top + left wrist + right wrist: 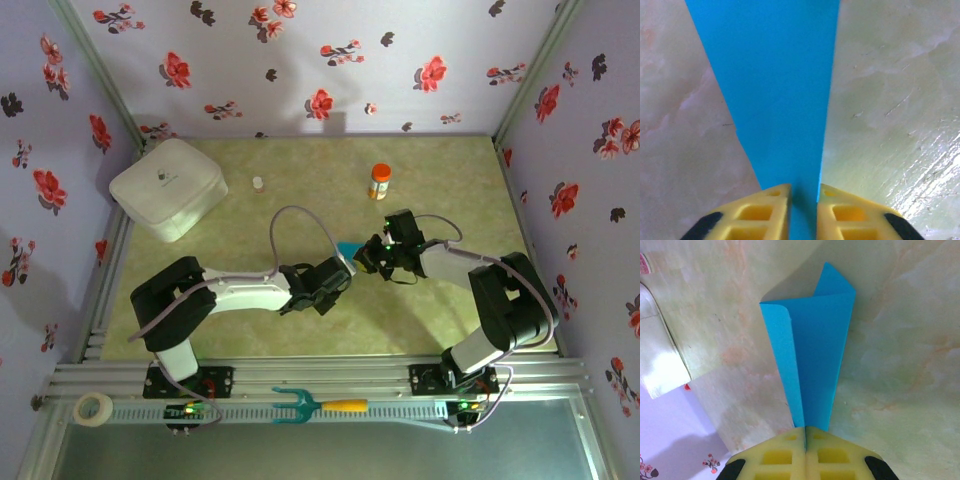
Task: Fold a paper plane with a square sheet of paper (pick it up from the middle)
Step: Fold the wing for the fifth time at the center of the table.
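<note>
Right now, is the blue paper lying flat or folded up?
Folded. In the right wrist view the paper shows overlapping layers narrowing toward the right gripper, which pinches it.

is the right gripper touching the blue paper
Touching. The right wrist view shows the right gripper closed on the narrow end of the blue paper, which runs in between its fingertips.

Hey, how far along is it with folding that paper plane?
Late stage. Done: the teal paper already has a lengthwise fold. In hand: the right pincer is shut on one end, and the left pincer straddles the paper, though its grip is unclear. Left: finishing the wing creases, as there is a dart shape already.
</note>
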{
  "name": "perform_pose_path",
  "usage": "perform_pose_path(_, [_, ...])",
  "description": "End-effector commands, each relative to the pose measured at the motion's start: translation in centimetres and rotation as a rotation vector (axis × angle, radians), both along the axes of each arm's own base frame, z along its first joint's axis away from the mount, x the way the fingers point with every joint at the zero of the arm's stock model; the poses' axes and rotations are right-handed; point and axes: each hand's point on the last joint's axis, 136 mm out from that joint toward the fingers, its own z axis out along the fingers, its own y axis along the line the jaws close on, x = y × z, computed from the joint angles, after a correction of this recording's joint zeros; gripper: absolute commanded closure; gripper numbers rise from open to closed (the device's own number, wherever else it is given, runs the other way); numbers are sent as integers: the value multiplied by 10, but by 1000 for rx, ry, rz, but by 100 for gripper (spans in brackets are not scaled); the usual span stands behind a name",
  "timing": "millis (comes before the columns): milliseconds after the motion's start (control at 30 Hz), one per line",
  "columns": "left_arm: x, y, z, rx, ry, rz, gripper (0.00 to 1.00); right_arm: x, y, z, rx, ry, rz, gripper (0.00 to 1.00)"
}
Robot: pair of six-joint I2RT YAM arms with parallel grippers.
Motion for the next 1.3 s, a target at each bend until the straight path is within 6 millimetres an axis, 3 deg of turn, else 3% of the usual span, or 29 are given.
perform_pose_path(0, [3, -1, -1, 25, -20, 6, 85, -4, 3, 2, 22, 8, 0, 100])
perform_pose_path(367, [2, -7, 6, -15, -18, 4, 82, -5, 2, 0, 16, 14, -1, 100])
perform_pose_path(767, [1, -10, 4, -29, -1, 14, 93, -6, 2, -1, 13, 17, 0, 98])
perform_pose_path(833, [0, -10, 2, -34, 11, 18, 96, -6, 2, -1, 11, 16, 1, 93])
perform_pose_path(1033, [-4, -13, -4, -81, 71, 49, 96, -6, -11, 4, -71, -16, -3, 63])
perform_pose_path(1267, [-9, -20, -11, -144, 166, 50, 93, -7, -27, 11, -143, -48, -8, 57])
